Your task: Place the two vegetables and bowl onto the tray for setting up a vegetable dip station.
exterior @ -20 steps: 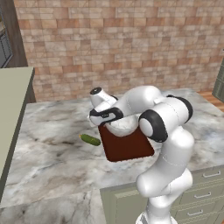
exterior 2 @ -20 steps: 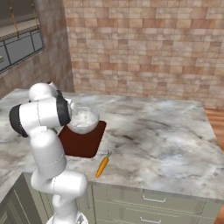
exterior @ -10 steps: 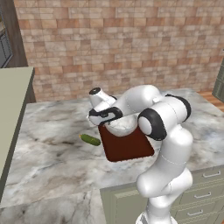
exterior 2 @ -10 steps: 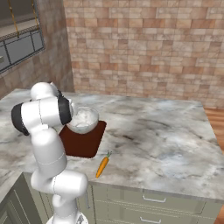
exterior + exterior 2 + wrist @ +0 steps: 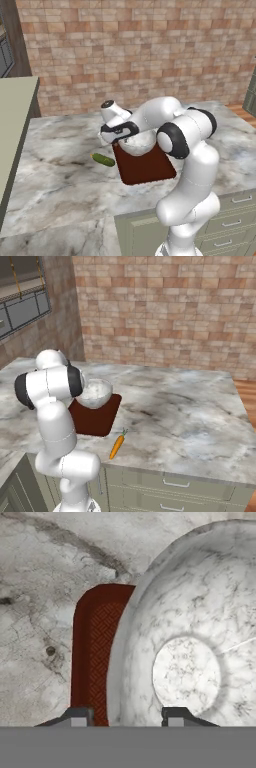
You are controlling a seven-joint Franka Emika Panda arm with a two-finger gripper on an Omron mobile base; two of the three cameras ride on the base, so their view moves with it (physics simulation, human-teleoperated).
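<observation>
The silvery bowl sits on the far end of the dark reddish-brown tray, also seen in the right base view as bowl on tray. My gripper hovers at the bowl's left rim. In the hand view its tips straddle the rim of the bowl, open, with a gap on each side, above the tray. The green cucumber lies on the counter left of the tray. The orange carrot lies near the counter's front edge, right of the tray.
A marble counter stretches to a brick wall behind. A tall pale cabinet side stands at the left. Drawers run below the front edge. The counter extends wide to the right of the tray.
The jaws have parted and let go of the bowl's rim. The bowl stays on the tray, and the arm has hardly moved.
</observation>
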